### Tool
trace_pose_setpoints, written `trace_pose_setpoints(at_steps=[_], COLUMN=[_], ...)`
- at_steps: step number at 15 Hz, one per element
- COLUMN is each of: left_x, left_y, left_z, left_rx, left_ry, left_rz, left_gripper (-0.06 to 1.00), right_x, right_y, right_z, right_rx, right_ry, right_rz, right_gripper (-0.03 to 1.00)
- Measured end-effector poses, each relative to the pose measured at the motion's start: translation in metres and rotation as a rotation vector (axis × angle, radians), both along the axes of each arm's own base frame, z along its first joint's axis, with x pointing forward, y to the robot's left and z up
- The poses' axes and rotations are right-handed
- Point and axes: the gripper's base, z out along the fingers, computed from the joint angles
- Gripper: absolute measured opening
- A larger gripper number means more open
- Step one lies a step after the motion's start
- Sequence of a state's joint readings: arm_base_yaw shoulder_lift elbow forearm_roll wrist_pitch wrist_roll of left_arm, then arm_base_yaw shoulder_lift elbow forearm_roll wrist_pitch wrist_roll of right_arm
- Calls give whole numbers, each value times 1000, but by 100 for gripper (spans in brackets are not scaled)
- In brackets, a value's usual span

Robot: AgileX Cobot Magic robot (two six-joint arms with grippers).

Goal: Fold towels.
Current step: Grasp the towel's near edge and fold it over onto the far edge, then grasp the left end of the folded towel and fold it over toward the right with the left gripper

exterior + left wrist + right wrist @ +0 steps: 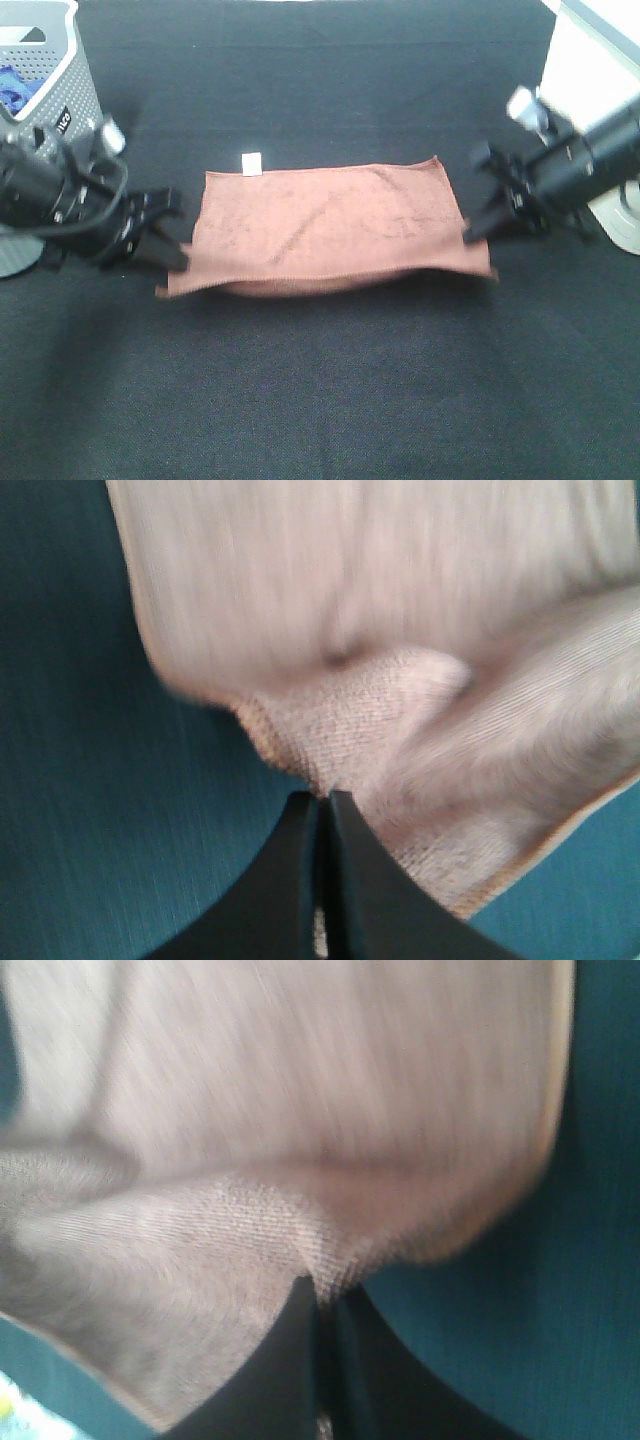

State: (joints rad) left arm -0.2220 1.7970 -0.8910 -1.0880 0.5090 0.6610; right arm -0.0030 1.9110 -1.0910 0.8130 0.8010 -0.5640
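**One towel, two grippers, both clamped on**

One reddish-brown towel (330, 225) lies in the middle of the black worktop (330, 400), spread wide from left to right. One small white tag (252, 162) pokes out at its far edge, near the far left corner. The near edge bulges a little, and both wrist views show two layers of cloth, one lying over the other.

Two grippers are in play, one at each end of the towel. The left gripper (172, 250) sits at the near left corner, jaws pressed together with a pinch of towel (380, 600) between the tips (325, 805). The right gripper (478, 228) is at the right end, just as tightly clenched (322, 1295) on a fold of towel (300, 1110).

One grey perforated basket (50, 60) stands at the far left, with something blue (15, 85) inside it.
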Motion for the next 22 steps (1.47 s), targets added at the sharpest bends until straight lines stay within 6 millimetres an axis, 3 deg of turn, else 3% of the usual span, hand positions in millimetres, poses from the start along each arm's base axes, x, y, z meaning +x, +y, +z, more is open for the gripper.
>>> trace_pose_setpoints(at_steps=[5, 9, 12, 14, 15, 17, 20, 22], left_x=[53, 96, 127, 137, 137, 138, 138, 137], left_y=[-1, -9, -16, -18, -18, -18, -17, -16], left_z=[39, 22, 7, 2, 2, -3, -8, -9], left_rx=[50, 86, 72, 71, 71, 69, 80, 103], left_ry=[-255, -280, -285, -282, -282, -255, -242, -246], left_rz=[76, 43, 64, 74, 74, 98, 97, 71], left_gripper=[0, 0, 0, 0, 0, 4, 54, 77], right_x=[74, 116, 140, 146, 146, 147, 148, 146], right_y=[2, 0, -3, -4, -4, -4, -4, -4], right_z=[15, 10, -13, -23, -23, -24, -23, -24], right_rx=[17, 1, -37, -37, -37, -44, -43, -35], right_ry=[-143, -196, -168, -155, -155, -159, -160, -128], right_rz=[3, -11, -48, -59, -59, -64, -69, -73], right_gripper=[0, 0, 0, 9, 9, 23, 51, 61])
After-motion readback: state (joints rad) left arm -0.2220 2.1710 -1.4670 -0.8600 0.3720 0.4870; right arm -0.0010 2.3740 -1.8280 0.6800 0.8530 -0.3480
